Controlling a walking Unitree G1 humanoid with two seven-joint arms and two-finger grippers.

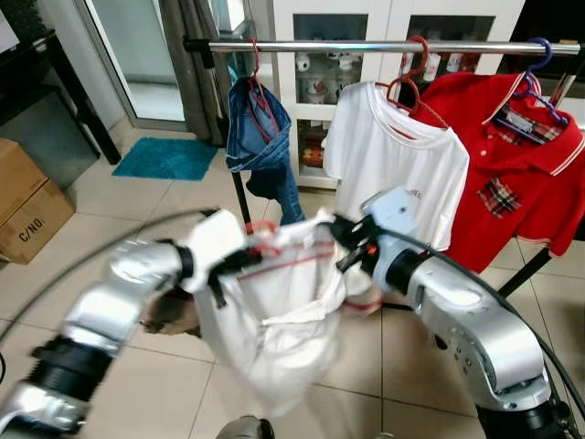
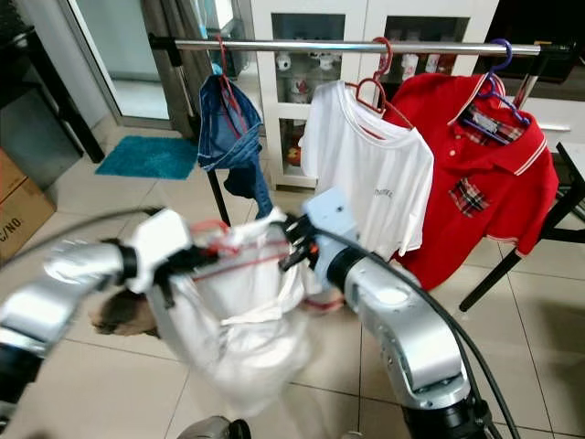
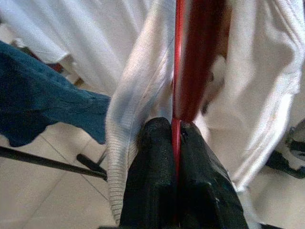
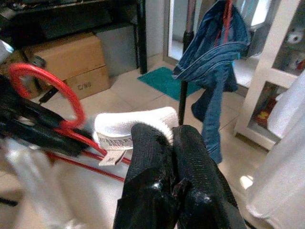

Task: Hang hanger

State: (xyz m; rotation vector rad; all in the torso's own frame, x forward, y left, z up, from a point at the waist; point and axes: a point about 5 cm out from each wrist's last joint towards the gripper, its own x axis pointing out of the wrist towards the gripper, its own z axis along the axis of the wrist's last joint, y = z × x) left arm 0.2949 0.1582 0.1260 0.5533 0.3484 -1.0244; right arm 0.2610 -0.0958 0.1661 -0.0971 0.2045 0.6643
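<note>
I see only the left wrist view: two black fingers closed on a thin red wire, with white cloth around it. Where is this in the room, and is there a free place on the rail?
Observer: The left gripper holds a red hanger carrying a white garment, low in front of the metal rail.
Operator: What already hangs on the rail?
Observer: Blue jeans, then a white T-shirt, then a red polo shirt, counted from the robot's left.
Operator: Does the right arm help?
Observer: Yes. The right gripper is shut on the white collar of the garment, beside the hanger's hook.
Operator: Any gap?
Observer: Bare rail shows between the jeans and the T-shirt.
</note>
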